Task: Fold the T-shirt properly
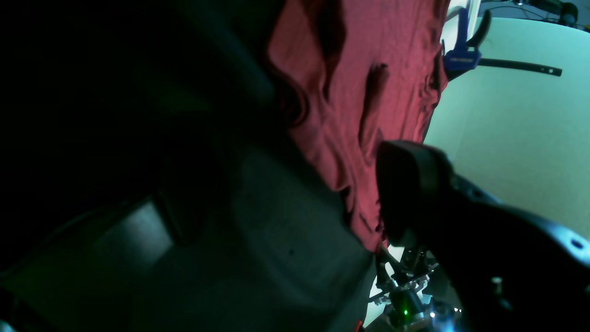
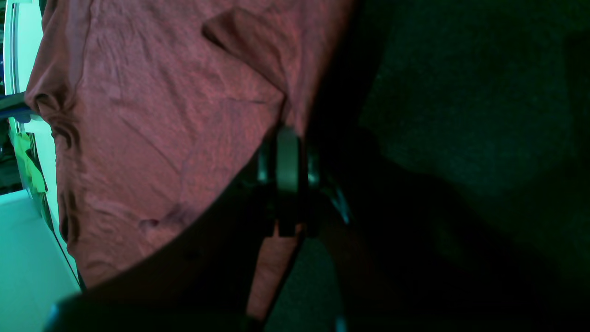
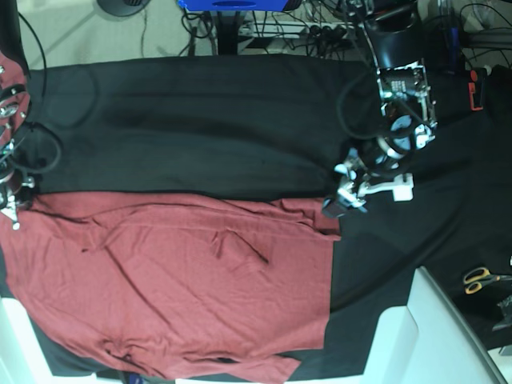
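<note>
The T-shirt, a thin, soft maroon knit, lies spread and wrinkled over the near half of the desk, which is draped in black cloth; it looks light and limp, likely to sag and crease, so hems and corners seem the best places to take hold. The right gripper has its fingers closed on the shirt's edge, while the left gripper hovers at the opposite top corner, fingers spread. Scissors lie nearby, cables beyond.

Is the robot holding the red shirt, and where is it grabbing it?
Yes. The right gripper is shut on the T-shirt, pinching its top edge at one corner. The left gripper is open near the other corner, holding nothing.
</note>
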`<state>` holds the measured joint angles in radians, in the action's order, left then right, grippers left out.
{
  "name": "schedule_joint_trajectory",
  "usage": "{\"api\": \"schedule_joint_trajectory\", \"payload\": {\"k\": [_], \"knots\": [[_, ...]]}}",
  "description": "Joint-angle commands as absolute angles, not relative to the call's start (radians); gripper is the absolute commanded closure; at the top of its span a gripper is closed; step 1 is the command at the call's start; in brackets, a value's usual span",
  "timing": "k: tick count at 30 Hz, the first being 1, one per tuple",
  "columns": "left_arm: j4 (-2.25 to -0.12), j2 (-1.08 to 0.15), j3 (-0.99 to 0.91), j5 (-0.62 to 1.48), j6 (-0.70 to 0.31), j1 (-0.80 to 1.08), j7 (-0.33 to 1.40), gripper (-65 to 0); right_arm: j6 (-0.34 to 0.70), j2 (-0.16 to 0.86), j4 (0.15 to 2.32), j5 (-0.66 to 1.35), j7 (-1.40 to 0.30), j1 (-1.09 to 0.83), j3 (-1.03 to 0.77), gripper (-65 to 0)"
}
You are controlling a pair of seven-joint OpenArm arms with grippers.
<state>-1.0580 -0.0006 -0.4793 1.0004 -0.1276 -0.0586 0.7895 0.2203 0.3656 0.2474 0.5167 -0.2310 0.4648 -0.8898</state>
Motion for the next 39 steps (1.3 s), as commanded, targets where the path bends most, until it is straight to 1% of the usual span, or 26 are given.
{"api": "schedule_joint_trajectory", "payload": {"k": [1,5,8,10,17,26,28,32,37,39], "knots": [[-1.082,0.018,-0.455,0.977,-0.104,-0.061,0.816,-53.2,0.225,0.384,0.26,0.518,-0.228,0.484,-0.889,-0.5],[-1.182,0.041,-0.386,0.977,-0.094,-0.031,0.816,-53.2,0.225,0.386,0.26,0.518,-0.228,0.484,-0.888,-0.5],[-1.185,0.042,-0.389,0.978,-0.044,-0.027,0.799,-53.2,0.225,0.386,0.26,0.518,-0.228,0.484,-0.888,-0.5],[-1.185,0.041,-0.404,0.981,-0.028,-0.019,0.765,-53.2,0.225,0.386,0.26,0.518,-0.228,0.484,-0.888,-0.5],[-1.216,0.038,-0.487,0.983,-0.022,0.008,0.759,-53.2,0.225,0.386,0.26,0.518,-0.228,0.478,-0.888,-0.5],[-1.201,0.012,-0.499,0.975,-0.022,-0.035,0.759,-53.2,0.225,0.387,0.26,0.518,-0.228,0.478,-0.888,-0.5],[-1.171,0.012,-0.499,0.963,-0.007,-0.051,0.759,-53.2,0.225,0.387,0.26,0.518,-0.228,0.478,-0.888,-0.5],[-1.122,0.019,-0.498,0.92,-0.004,-0.091,0.759,-53.2,0.225,0.387,0.26,0.518,-0.228,0.478,-0.888,-0.5],[-1.11,0.041,-0.498,0.918,-0.004,-0.12,0.759,-53.2,0.225,0.387,0.263,0.518,-0.228,0.478,-0.888,-0.5],[-1.107,0.041,-0.464,0.918,-0.004,-0.136,0.756,-53.2,0.225,0.387,0.263,0.518,-0.228,0.478,-0.888,-0.5]]}}
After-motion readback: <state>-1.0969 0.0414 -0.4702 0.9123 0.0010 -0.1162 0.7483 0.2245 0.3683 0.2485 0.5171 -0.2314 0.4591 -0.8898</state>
